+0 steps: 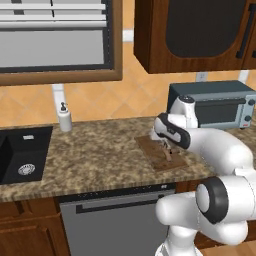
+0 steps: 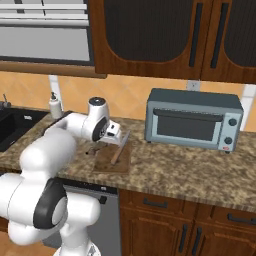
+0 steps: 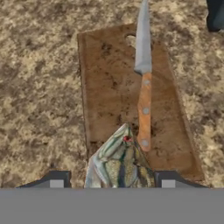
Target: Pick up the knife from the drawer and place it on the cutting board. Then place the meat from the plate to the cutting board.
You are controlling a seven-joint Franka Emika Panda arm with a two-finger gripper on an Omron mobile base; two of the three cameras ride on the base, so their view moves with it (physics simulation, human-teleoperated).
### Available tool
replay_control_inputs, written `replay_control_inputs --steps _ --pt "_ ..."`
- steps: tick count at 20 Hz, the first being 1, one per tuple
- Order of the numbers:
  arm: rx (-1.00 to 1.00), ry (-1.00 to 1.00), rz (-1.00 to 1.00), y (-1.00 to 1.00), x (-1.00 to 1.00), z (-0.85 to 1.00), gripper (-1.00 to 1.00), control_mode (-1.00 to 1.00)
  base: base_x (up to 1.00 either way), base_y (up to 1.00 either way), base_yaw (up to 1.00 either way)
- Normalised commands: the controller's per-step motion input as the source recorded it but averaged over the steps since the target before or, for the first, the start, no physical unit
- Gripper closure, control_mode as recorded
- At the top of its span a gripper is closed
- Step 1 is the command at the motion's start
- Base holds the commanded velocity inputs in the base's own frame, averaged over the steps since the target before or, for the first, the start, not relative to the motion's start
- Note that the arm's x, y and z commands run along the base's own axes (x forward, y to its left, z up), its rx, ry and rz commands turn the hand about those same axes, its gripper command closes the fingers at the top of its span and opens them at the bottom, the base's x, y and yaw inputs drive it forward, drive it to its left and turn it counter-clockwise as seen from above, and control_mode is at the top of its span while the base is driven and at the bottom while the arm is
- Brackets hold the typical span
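Claw (image 3: 112, 181): over the near end of the cutting board, fingers spread to either side of the meat; cannot tell whether gripping or merely straddling.
Meat (image 3: 119, 159): between the fingertips, at the board's near end, touching the knife handle.
Knife (image 3: 143, 83): flat on the cutting board (image 3: 109, 87), blade pointing away.
Cutting board: on the speckled tabletop (image 3: 39, 96), left of the toaster oven (image 2: 192, 120).
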Motion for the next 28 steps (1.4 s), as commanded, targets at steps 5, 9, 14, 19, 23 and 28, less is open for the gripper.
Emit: replay_control_inputs --steps 5,9,14,19,23,28 --pt "0.02 0.04 -0.03 0.0 0.19 -0.33 1.0 -1.0 0.0 0.0 0.0" --pt "0.07 0.03 0.0 0.0 0.15 -0.25 1.0 -1.0 0.0 0.0 0.0" --pt "0.05 0.06 0.0 0.0 0.35 -0.35 1.0 -1.0 0.0 0.0 0.0" --pt "0.0 0.04 0.0 0.01 0.44 -0.28 1.0 -1.0 0.0 0.0 0.0" --pt "0.0 0.03 0.0 0.08 0.49 -0.26 1.0 -1.0 0.0 0.0 0.0" --pt "-0.01 0.01 0.0 0.18 0.38 -0.18 -1.0 -1.0 0.0 0.0 0.0"
